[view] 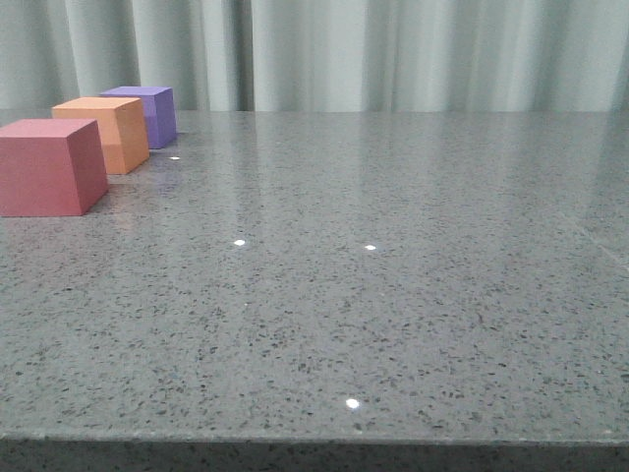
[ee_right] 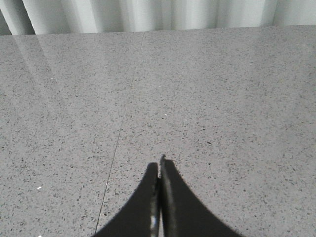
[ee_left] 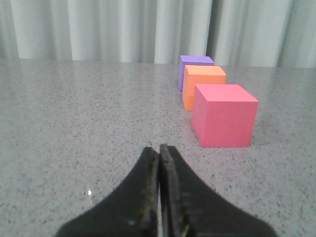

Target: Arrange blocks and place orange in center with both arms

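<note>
The left gripper [ee_left: 159,153] has its two black fingers pressed together with nothing between them, and the right gripper [ee_right: 160,165] is likewise closed and holds nothing. Neither arm shows in the front view, so both appear pulled back toward the near side of the table [view: 393,315]. The three blocks stand in a line at the table's far left, running away from the robot: the pinkish-red cube [view: 49,167] nearest, the orange cube [view: 103,133] just behind it, and the purple cube [view: 147,113] farthest, close to the curtain [view: 393,54]. In the left wrist view the same row lies ahead and off to one side of the closed fingers, well apart from them. The orange cube already sits between the other two, so the arrangement looks finished or nearly so, and this reads as a rest pose. If any tidying remains, the next move would call for the left arm to open its fingers wider than a cube before reaching forward. The right wrist view shows only bare speckled tabletop, with no block near that arm.
</note>
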`<state>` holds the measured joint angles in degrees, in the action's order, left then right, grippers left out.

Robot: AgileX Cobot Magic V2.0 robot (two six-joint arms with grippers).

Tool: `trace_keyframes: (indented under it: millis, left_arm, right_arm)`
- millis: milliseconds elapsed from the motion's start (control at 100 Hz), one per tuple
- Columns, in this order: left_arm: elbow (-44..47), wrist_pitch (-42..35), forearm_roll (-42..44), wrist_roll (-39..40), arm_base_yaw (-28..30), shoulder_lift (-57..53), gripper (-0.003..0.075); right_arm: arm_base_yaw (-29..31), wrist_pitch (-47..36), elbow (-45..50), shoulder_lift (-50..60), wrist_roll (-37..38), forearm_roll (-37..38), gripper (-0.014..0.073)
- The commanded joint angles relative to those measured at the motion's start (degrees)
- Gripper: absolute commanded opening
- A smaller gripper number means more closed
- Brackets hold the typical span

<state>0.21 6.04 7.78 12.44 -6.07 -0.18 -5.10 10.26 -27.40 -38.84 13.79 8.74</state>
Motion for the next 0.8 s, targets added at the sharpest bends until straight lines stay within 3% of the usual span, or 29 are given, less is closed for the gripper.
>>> trace_keyframes:
  millis: [0, 290, 790]
  left_arm:
    - [1.4, -8.6, 0.2, 0.6, 0.4, -0.1, -0.002]
    - [2.4, -9.4, 0.2, 0.6, 3.5, -0.6, -0.002]
    - [2.4, -9.4, 0.2, 0.6, 3.6, -0.6, -0.002]
  right_arm:
    - [0.2, -4.1, -1.5, 0.2, -0.4, 0.7, -0.0069]
    - [0.2, -4.1, -1.5, 0.2, -0.4, 0.7, -0.0069]
    - [0.2, -4.1, -1.5, 0.2, -0.4, 0.7, -0.0069]
